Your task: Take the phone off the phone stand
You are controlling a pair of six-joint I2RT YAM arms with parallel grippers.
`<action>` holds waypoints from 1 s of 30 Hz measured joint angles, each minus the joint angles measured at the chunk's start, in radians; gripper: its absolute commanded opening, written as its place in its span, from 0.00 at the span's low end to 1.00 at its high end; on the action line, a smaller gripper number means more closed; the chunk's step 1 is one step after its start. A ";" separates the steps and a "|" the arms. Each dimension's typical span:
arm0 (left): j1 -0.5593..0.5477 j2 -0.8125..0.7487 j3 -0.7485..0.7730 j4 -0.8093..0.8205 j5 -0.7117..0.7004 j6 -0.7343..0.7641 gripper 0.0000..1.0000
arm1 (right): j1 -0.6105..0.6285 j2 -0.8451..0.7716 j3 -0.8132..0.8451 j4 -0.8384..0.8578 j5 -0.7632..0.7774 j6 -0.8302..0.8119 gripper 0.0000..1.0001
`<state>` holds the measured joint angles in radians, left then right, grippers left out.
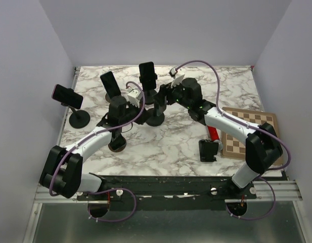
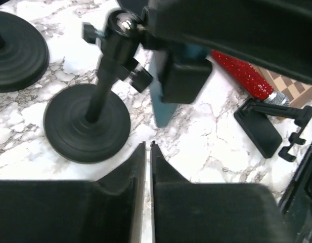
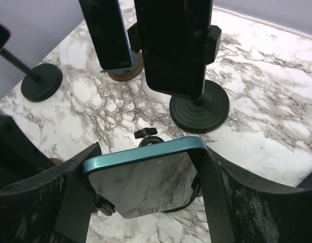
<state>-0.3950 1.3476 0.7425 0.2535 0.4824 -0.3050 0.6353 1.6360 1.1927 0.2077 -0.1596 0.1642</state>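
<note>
A teal-edged phone (image 3: 145, 174) sits in the clamp of a black phone stand (image 1: 156, 120). My right gripper (image 3: 145, 202) is shut on it, one finger (image 3: 75, 197) on each side edge. The clamp ends still show under the phone. In the top view the right gripper (image 1: 162, 96) hangs over that stand. My left gripper (image 2: 147, 147) is shut and empty, well above the marble just beside the stand's upper part. The phone's edge (image 2: 163, 101) and clamp (image 2: 183, 78) show above it. In the top view the left gripper (image 1: 126, 117) is left of the stand.
Other stands with dark phones are close by: one (image 3: 168, 45) on a black base (image 3: 198, 109), one (image 3: 106, 33) on a brown base (image 3: 126, 71), one at far left (image 1: 67, 96). A red object (image 2: 241, 73), a fallen black holder (image 2: 262, 129) and a chessboard (image 1: 247, 131) lie right.
</note>
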 measured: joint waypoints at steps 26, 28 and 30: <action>-0.071 -0.048 0.002 0.166 -0.262 -0.021 0.61 | 0.101 0.048 0.138 -0.189 0.293 0.125 0.01; -0.071 -0.039 0.002 0.168 -0.257 -0.021 0.62 | 0.101 0.051 0.146 -0.198 0.293 0.125 0.01; -0.071 -0.029 0.002 0.169 -0.254 -0.022 0.62 | 0.102 0.053 0.149 -0.201 0.293 0.125 0.01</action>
<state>-0.4660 1.3186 0.7444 0.4221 0.2287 -0.3271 0.7372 1.6890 1.3418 0.0063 0.1337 0.2890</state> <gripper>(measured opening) 0.609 0.788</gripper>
